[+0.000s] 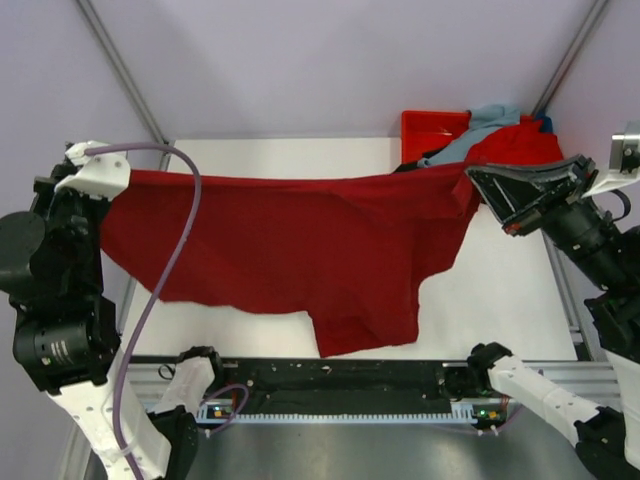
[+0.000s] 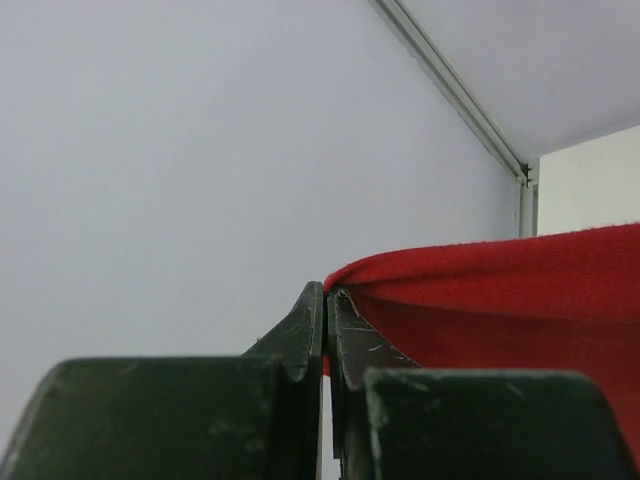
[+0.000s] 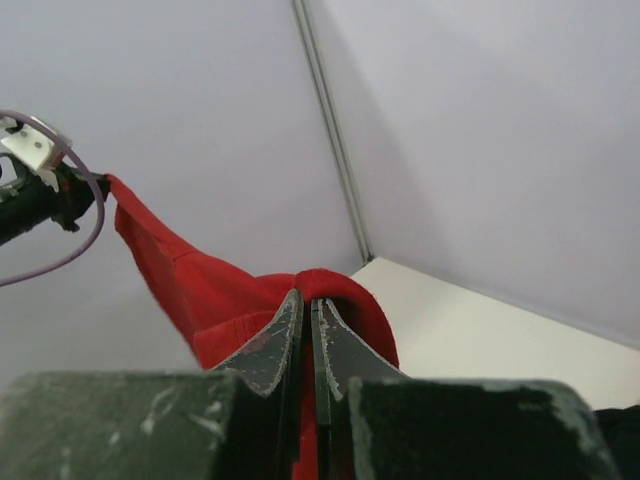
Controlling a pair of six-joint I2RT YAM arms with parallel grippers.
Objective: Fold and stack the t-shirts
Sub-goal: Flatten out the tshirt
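Observation:
A dark crimson t-shirt (image 1: 290, 240) hangs spread wide above the white table (image 1: 500, 290), stretched between my two grippers. My left gripper (image 1: 112, 180) is shut on its left top corner, and the left wrist view shows the cloth (image 2: 500, 290) pinched at the tips of that gripper (image 2: 327, 290). At the shirt's right top corner my right gripper (image 1: 472, 178) is shut too; the right wrist view has cloth (image 3: 190, 280) folded over its tips (image 3: 306, 297). A bright red t-shirt (image 1: 520, 148), a pale grey-blue one (image 1: 480, 125) and a sliver of black one (image 1: 410, 165) lie heaped at the back right.
An orange-red tray (image 1: 430, 125) stands at the back right under the heaped shirts. A black rail (image 1: 340, 385) with the arm bases runs along the near edge. Pale walls with metal posts close in the back and sides. The left arm's purple cable (image 1: 150, 300) loops beside the shirt.

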